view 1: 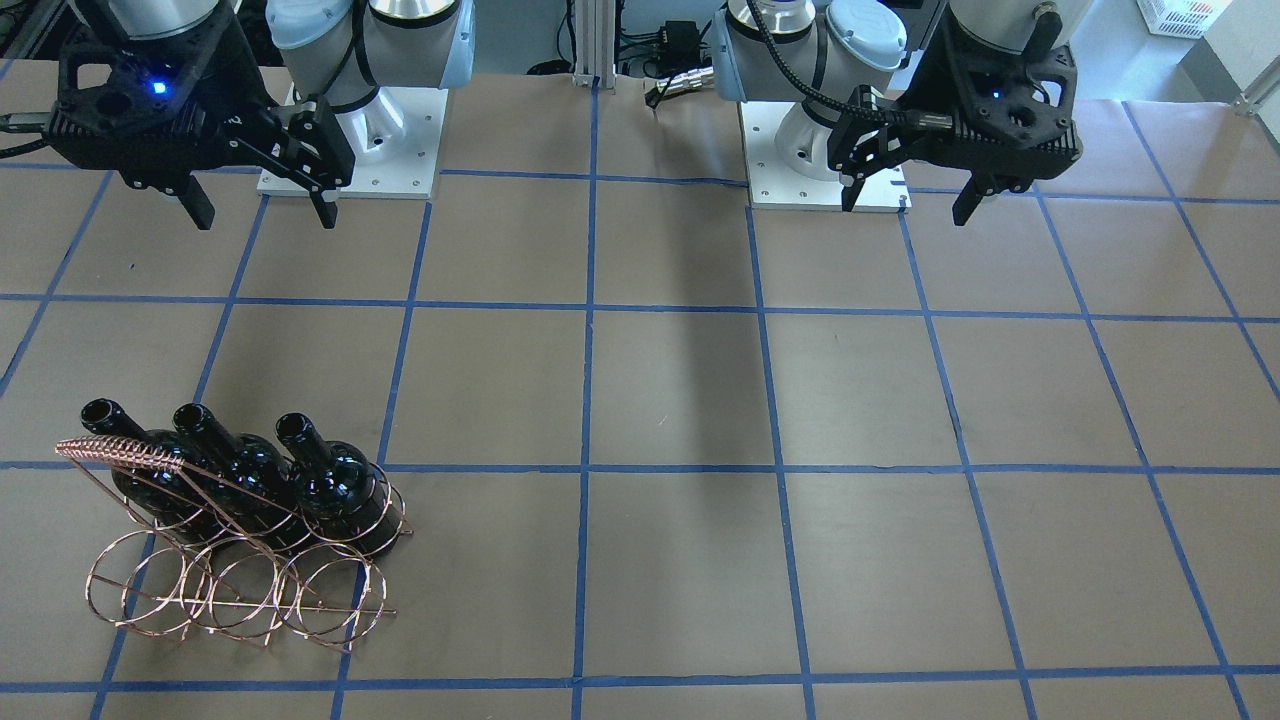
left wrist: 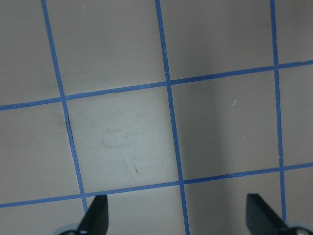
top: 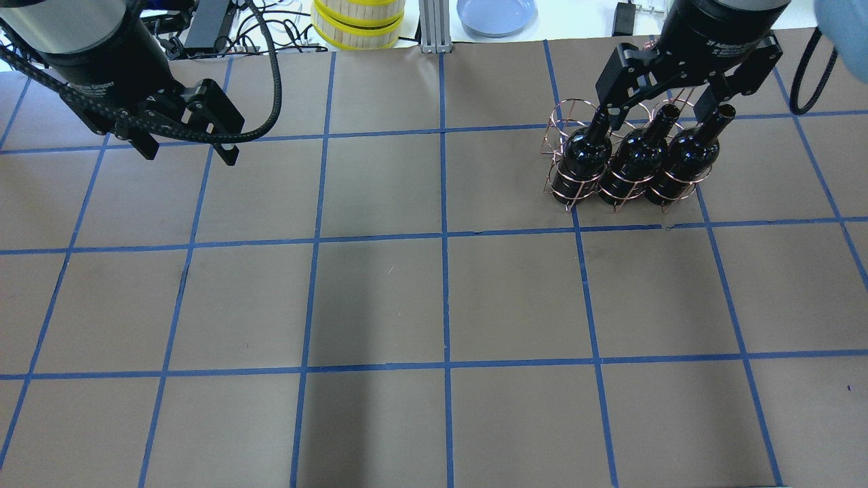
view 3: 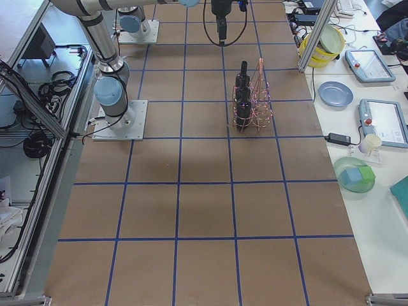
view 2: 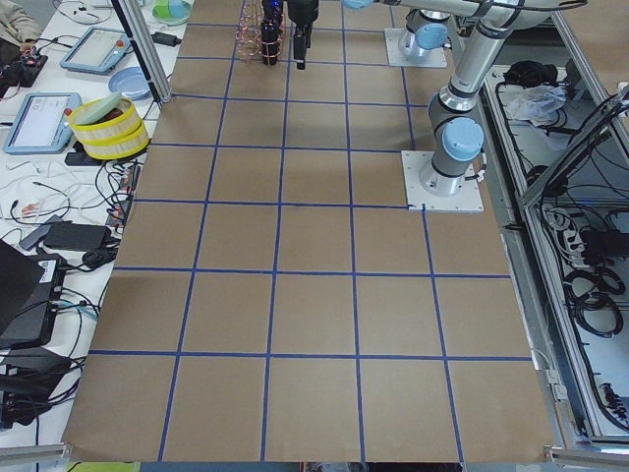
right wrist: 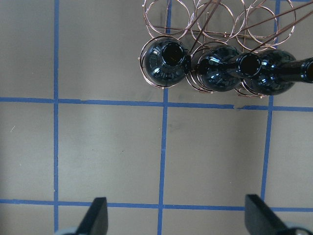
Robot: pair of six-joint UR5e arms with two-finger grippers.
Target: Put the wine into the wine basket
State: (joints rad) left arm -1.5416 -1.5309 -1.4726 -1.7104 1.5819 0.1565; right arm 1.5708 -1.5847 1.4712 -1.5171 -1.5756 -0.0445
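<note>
The copper wire wine basket (view 1: 236,600) sits on the brown bench (top: 380,298). It is out on the robot's right side, on the part far from the robot's bases. It has two rows of round rings. Three shiny black wine bottles stand in the row nearer the robot, one in each ring, with their necks up and their mouths open. They are the end bottle (right wrist: 164,61), nearest the middle of the bench, the middle bottle (right wrist: 215,72) and the outer bottle (right wrist: 276,73). They stand side by side, very close together. Through the rings of the other row you can see the bench. The basket's coiled handle (view 1: 120,452) sits high up by the neck of the outer bottle. The right hand (top: 658,118) hangs in the air on the robot's side of the basket. Its two fingers are spread wide and it holds nothing. Its own camera looks straight down, and there the bottles are at the top, well apart from the fingertips (right wrist: 98,215) at the bottom. The left hand (top: 190,152) hangs over the left side of the bench, well apart from the basket. It is spread wide too and holds nothing. Under it are only blue tape lines (left wrist: 168,88) on the bench. Past the far edge of the bench are a yellow-edged round stack (top: 357,24) and a blue plate (top: 497,13).
</note>
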